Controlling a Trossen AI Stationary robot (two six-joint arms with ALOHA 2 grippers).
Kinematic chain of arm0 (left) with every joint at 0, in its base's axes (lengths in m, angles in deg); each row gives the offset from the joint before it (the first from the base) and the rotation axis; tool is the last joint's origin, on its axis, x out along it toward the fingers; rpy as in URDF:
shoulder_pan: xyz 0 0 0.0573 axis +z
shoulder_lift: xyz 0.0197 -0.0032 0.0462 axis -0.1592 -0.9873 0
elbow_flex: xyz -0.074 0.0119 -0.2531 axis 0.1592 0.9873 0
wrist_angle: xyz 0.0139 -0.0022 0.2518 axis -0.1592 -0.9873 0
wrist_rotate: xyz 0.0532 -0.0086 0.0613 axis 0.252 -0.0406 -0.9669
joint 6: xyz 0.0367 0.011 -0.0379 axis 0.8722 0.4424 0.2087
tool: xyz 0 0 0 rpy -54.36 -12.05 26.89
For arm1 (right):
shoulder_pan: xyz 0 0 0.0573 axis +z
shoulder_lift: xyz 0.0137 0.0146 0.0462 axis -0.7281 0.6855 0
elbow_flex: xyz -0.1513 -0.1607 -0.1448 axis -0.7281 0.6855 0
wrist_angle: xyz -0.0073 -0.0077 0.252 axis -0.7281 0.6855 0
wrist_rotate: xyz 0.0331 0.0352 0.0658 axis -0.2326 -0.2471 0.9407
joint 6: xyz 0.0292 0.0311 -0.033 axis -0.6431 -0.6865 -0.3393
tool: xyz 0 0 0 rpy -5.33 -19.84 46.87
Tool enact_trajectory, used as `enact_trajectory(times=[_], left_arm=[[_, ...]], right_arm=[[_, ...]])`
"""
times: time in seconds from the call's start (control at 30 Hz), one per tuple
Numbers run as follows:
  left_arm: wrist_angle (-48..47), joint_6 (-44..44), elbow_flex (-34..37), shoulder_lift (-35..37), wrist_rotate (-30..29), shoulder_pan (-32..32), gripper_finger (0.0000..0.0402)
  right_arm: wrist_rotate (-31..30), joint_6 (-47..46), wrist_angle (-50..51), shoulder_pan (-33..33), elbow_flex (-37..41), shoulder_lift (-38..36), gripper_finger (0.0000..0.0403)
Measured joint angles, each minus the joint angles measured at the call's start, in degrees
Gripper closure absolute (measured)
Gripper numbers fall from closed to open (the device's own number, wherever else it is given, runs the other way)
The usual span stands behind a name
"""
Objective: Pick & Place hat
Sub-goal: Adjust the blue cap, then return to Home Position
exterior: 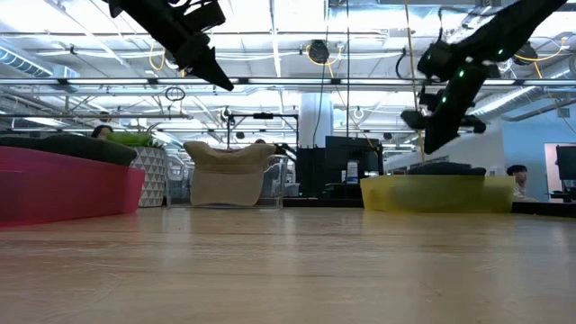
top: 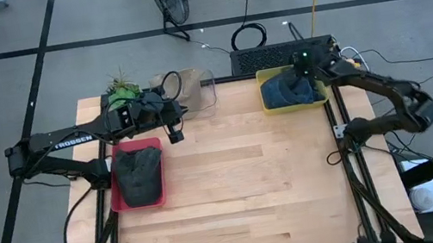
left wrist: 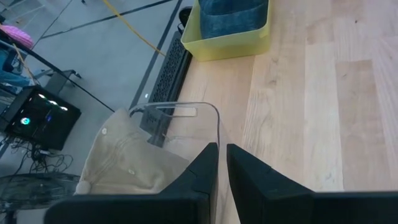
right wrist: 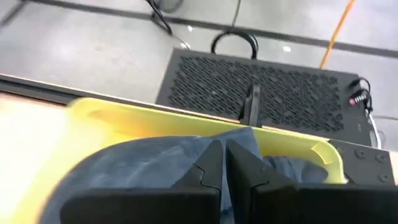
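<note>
Three hats sit in three bins. A beige hat [top: 180,86] [left wrist: 124,163] fills a clear bin [left wrist: 186,109] at the far edge. A dark grey hat [top: 138,170] lies in a red bin [top: 129,203] on the left. A blue hat [top: 290,89] [right wrist: 149,167] lies in a yellow bin [top: 269,106] [exterior: 438,193] at the far right. My left gripper [top: 174,131] [left wrist: 222,163] hangs slightly open, high over the table beside the clear bin. My right gripper [exterior: 432,137] [right wrist: 225,163] hovers shut above the blue hat, clear of it.
A green plant [top: 119,91] stands at the far left corner beside the clear bin. A black perforated box [right wrist: 261,93] and cables lie just beyond the table's far edge behind the yellow bin. Bare wood [top: 253,185] spreads over the middle and near part.
</note>
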Motion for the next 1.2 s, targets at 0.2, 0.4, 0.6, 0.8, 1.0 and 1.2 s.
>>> enact_trajectory(times=[0.2, 0.4, 0.6, 0.8, 1.0, 1.2], left_arm=[[0.0, -0.5, 0.0, 0.0, 0.0, 0.0, 0.0355], [-0.3, -1.2, 0.0, 1.2, 2.9, -1.8, 0.0355], [-0.5, -7.7, 0.0, 5.0, 11.4, -4.8, 0.0355], [-1.5, -11.8, 4.9, 9.2, 13.8, -9.9, 0.0355], [9.5, -17.4, 15.0, 17.5, 13.5, -12.4, 0.0355], [17.8, -19.1, 24.0, 28.2, 12.2, -12.4, 0.0355]], right_arm=[[1.5, 1.0, 4.2, 4.6, 0.0, -9.5, 0.0403], [12.1, 1.5, -2.2, 15.1, 4.6, -17.1, 0.0403], [18.6, 1.4, -16.4, 25.3, 13.1, -23.1, 0.0403], [24.2, 5.2, -30.2, 34.1, 21.3, -27.4, 0.0403], [24.2, 9.4, -37.2, 39.8, 27.3, -32.0, 0.0403], [24.0, 9.8, -40.1, 39.9, 33.9, -39.3, 0.0403]])
